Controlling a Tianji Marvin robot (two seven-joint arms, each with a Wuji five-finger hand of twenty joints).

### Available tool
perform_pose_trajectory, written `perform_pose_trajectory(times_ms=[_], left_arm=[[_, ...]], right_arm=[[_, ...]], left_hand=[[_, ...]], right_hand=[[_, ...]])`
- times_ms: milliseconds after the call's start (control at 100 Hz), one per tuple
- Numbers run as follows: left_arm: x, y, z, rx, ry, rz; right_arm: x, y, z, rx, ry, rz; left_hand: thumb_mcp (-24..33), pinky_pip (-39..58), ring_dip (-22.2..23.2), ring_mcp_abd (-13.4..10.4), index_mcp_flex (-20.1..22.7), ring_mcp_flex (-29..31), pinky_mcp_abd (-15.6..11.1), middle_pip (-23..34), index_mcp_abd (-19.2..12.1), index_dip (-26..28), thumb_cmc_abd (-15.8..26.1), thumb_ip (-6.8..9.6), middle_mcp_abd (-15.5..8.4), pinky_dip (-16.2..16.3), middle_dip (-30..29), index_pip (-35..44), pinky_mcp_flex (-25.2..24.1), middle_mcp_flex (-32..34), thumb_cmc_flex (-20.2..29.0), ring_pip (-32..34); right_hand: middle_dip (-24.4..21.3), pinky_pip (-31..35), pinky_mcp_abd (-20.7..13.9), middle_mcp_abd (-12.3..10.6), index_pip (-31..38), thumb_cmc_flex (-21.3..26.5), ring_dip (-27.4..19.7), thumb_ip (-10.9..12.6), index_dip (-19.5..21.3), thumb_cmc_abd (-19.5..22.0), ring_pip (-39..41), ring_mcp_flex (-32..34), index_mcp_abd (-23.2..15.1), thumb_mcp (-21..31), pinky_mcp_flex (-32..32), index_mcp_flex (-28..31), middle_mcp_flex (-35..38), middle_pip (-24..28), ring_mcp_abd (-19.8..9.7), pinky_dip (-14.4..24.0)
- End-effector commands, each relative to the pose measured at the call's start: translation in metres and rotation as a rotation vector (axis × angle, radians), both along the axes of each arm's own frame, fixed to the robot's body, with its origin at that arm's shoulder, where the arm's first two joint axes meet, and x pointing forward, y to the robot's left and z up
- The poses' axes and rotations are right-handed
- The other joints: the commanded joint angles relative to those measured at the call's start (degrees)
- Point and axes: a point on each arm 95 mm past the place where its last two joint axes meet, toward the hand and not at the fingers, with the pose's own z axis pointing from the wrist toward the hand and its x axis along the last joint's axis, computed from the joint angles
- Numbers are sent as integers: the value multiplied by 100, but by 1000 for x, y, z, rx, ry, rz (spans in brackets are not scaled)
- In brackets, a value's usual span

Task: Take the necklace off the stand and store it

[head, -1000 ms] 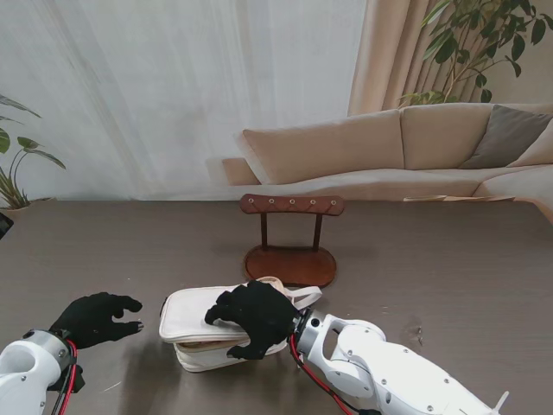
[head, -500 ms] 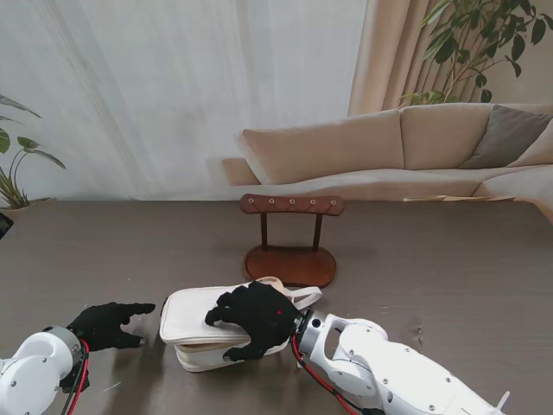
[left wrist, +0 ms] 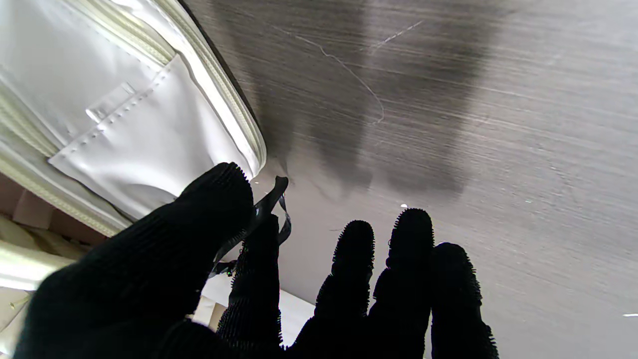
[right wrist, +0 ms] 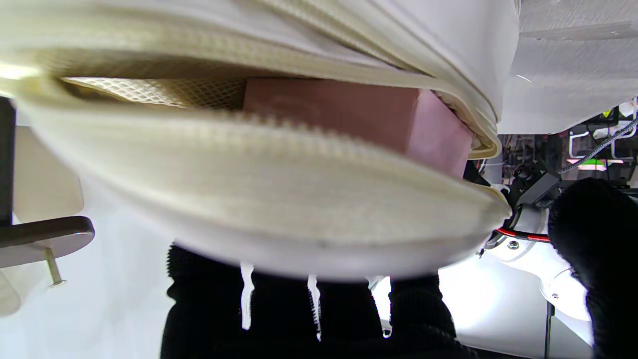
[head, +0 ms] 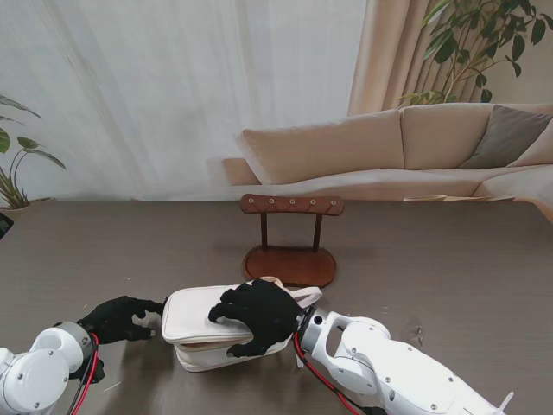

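Right hand (head: 255, 313) clamps pouch (head: 194, 316) lid; left hand (head: 121, 317) at its end, still open around dark pull (left wrist: 271, 202).

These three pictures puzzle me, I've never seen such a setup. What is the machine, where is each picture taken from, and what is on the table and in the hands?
It is a two-armed robot with black-gloved, five-fingered hands. The wide picture looks down from its stand; the other two come from cameras on the wrists, shown upside down.

On the dark table stand a wooden necklace stand, with no necklace visible on it, and nearer to me a white zip case, partly open.

The right hand lies on the case, its fingers wrapped over its edge. The left hand reaches the case's left end and has a thin dark strap, probably a zip pull, between its still-open thumb and forefinger.
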Motion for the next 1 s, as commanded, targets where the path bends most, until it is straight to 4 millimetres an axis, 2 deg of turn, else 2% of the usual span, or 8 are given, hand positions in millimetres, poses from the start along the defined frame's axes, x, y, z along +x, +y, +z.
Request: perform_pose_trajectory(times_ms=[0, 330, 530, 620, 680, 800, 930, 990], left_arm=[[0, -2, -5, -1, 15, -2], [12, -11, -15, -44, -9, 26], [15, -15, -19, -67, -7, 24], [16, -17, -22, -96, -15, 38], [15, -18, -23, -116, -28, 55], [14, -20, -26, -158, -44, 88], [10, -21, -26, -209, -48, 115], [8, -20, -24, -226, -37, 120]], right_arm=[[-3, -1, -7, -23, 21, -5], [-2, -2, -8, -25, 25, -7], [-1, -3, -8, -27, 30, -14], [-1, -3, -8, -25, 33, -16], [-1, -3, -9, -24, 34, -16], [-1, -3, -9, -24, 37, -17], [-1, -3, -9, -25, 35, -15], [-1, -3, -9, -27, 34, -12]], left_hand=[[118, 147, 94, 76, -97, 188, -214, 47, -134, 27, -227, 53, -28, 117, 101, 0, -119, 29, -18, 85], [32, 234, 131, 137, -278, 259, -221, 144, -17, -13, -88, 57, 51, 173, 223, -116, -152, -18, -94, 105], [28, 295, 271, 121, 345, 327, -191, 315, -5, 288, 16, 81, 44, 186, 422, 467, -99, 135, 71, 239], [-16, 361, 700, 7, 794, 204, -172, 407, 40, 674, 186, 113, 22, 190, 531, 916, -74, 244, 242, 702], [-584, 441, 1157, -119, 1070, 80, -148, 488, 21, 1158, 214, -232, 13, 209, 610, 1319, -42, 348, 778, 1171], [-1505, 533, 1521, -170, 1397, 63, -106, 613, 102, 1412, 516, -136, -3, 208, 715, 2261, -10, 533, 1506, 1477], [-1728, 577, 1581, -142, 1615, 120, -64, 698, 286, 1779, 761, -139, -23, 214, 765, 2899, 16, 675, 1768, 1543], [-1912, 581, 1588, -140, 1582, 146, -63, 686, 395, 1895, 861, -97, -28, 204, 1255, 3052, 15, 738, 1891, 1534]], right_hand=[[-85, -13, -76, 114, 152, 12, 49, 80, 41, -110, 244, 250, 115, 379, -2583, 88, 17, 65, -43, 111], [-88, 7, -77, 96, 163, 7, 49, 68, 36, -125, 241, 301, 123, 428, -2572, 130, 91, 61, -51, 90], [-86, 19, -74, 89, 172, 6, 51, 69, 34, -127, 240, 320, 140, 454, -2562, 136, 97, 57, -50, 81], [-85, 22, -76, 90, 179, 5, 51, 68, 34, -132, 238, 328, 144, 465, -2565, 145, 101, 57, -68, 76], [-85, 25, -78, 89, 179, 1, 52, 68, 33, -125, 239, 335, 142, 472, -2563, 147, 107, 57, -53, 73], [-85, 30, -74, 88, 179, -1, 52, 67, 30, -125, 237, 343, 154, 477, -2558, 143, 115, 56, -53, 68], [-87, 29, -71, 87, 174, 3, 51, 63, 25, -154, 226, 324, 150, 483, -2568, 120, 97, 46, -48, 61], [-88, 27, -73, 92, 165, -3, 50, 58, 21, -173, 222, 312, 155, 477, -2573, 97, 83, 42, -45, 58]])
